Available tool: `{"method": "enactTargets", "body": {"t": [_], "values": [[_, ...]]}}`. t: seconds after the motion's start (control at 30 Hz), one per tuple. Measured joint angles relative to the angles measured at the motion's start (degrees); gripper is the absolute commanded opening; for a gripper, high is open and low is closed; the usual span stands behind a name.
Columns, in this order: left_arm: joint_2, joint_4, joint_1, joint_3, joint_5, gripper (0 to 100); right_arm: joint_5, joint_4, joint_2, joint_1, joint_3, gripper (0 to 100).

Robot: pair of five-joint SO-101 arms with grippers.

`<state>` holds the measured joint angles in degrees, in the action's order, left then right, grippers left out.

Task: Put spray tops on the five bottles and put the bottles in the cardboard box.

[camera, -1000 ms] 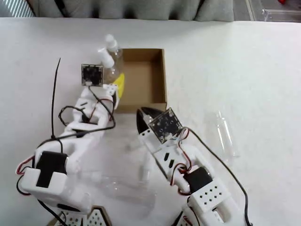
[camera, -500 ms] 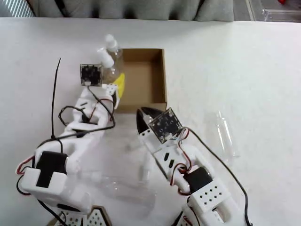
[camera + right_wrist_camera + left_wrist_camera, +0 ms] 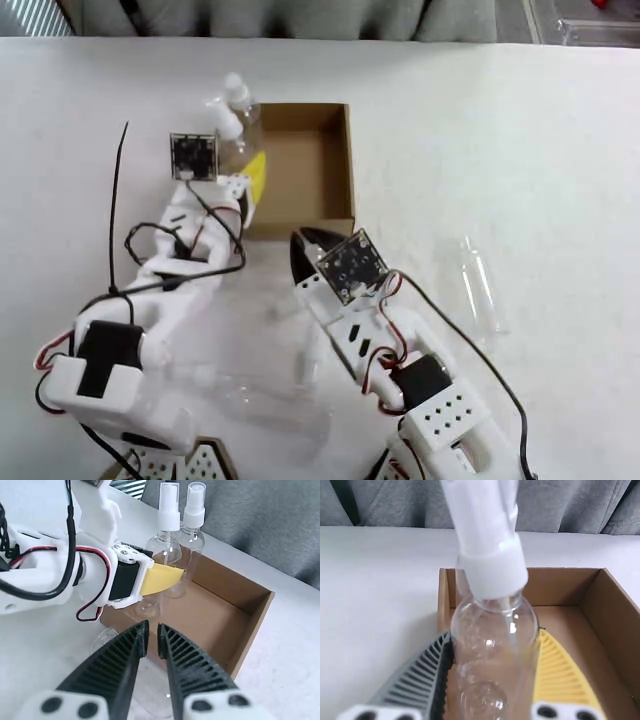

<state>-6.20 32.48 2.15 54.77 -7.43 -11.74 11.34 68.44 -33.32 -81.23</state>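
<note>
1. The left pincer is clamped on a clear plastic bottle fitted with a white spray top. Its grey and yellow fingers press the bottle's two sides, and the bottle stands upright.
2. In the high view the clear plastic bottle is at 9 o'clock of the open brown cardboard box, right at the box's left wall.
3. A second clear bottle, also with a spray top, stands upright just beside the held one, at about 10 o'clock of the box. I cannot tell which side of the wall it stands on.
4. The right pincer hangs at 6 o'clock of the box, just outside its near wall. Its black fingers are drawn to a thin slit with nothing between them.
5. A bare-necked clear bottle lies on its side on the white worktop at 4 o'clock of the box, well apart from it.
6. A further clear bottle lies on the worktop at 6 o'clock, between the two arms' bases. Its neck is too indistinct to tell.
</note>
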Motion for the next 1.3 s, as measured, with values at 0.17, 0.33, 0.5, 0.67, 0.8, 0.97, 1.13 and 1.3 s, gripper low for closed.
{"method": "enactTargets", "body": {"t": [0.17, 0.33, 0.5, 0.67, 0.8, 0.97, 1.13, 1.3], "values": [[0.0, 0.97, -0.97, -1.41, 0.0, 18, 0.0, 0.0, 0.0, 0.0, 0.0, 1.6], [0.0, 1.05, -0.97, -1.67, -0.09, 18, 0.0, 0.0, 0.0, 0.0, 0.0, 1.6], [0.0, 1.05, -1.14, -1.67, -0.09, 21, 0.0, 0.0, 0.0, 0.0, 0.0, 1.6], [0.0, 1.05, -1.05, -2.73, -0.09, 28, 0.0, 0.0, 0.0, 0.0, 0.0, 1.6], [0.0, 0.44, -1.14, -3.08, 0.0, 28, 0.0, 0.0, 0.0, 0.0, 0.0, 1.6], [-0.88, 0.44, -1.14, -3.08, 0.0, 28, 0.0, 0.0, 0.0, 0.0, 0.0, 1.6], [-5.63, 0.44, -1.05, -5.63, 0.0, 28, 0.0, 0.0, 0.0, 0.0, 0.0, 1.6], [-5.89, 0.44, -1.14, -5.8, 0.0, 28, 0.0, 0.0, 0.0, 0.0, 0.0, 1.6]]}}
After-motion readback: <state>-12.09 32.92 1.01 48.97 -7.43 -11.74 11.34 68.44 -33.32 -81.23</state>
